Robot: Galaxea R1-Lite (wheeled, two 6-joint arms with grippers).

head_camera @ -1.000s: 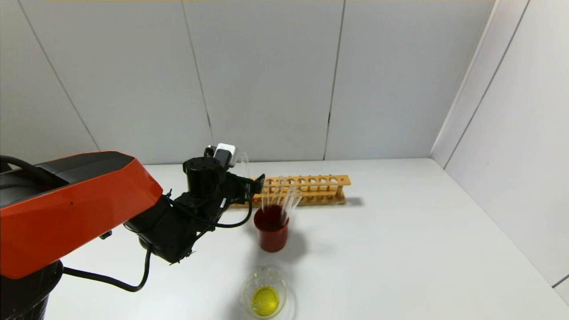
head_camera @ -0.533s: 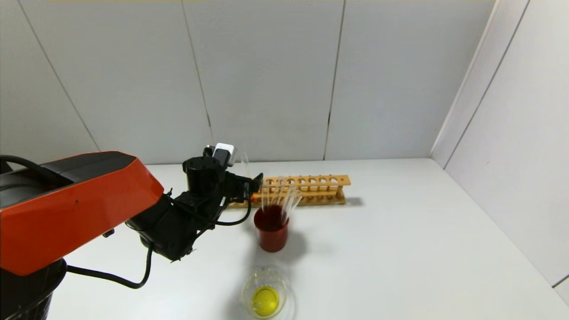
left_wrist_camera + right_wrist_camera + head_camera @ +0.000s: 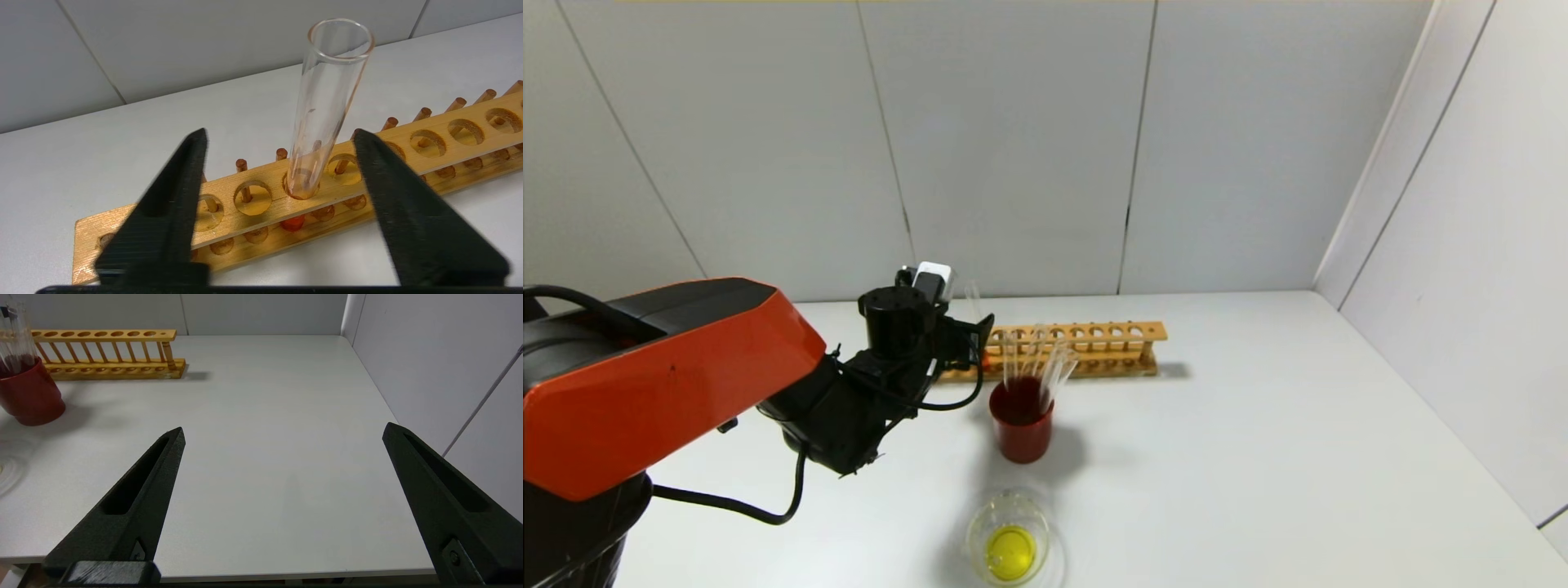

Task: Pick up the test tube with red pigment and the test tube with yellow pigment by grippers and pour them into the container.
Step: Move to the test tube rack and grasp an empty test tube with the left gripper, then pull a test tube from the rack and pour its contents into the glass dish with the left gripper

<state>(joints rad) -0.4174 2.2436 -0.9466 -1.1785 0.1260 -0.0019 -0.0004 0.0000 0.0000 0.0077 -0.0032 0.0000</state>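
Note:
The test tube with red pigment [image 3: 327,102] stands upright in a hole near one end of the wooden rack [image 3: 253,216], red liquid showing at its base. My left gripper [image 3: 280,134] is open, one finger on each side of the tube with a gap on both sides. In the head view this gripper [image 3: 985,331] is at the rack's left end by the tube [image 3: 973,304]. The container [image 3: 977,531], a low glass dish, holds yellow liquid near the table's front. The test tube with yellow pigment is not in view. My right gripper [image 3: 284,430] hangs open over bare table.
A dark-red cup [image 3: 1022,433] with several clear tubes stands just in front of the rack [image 3: 1094,339], to the right of my left gripper. A wall runs along the table's right side and another along its back.
My left gripper's fingers have drawn closer together around the red tube, and the hand has shifted slightly left. The tube, cup and container have not moved.

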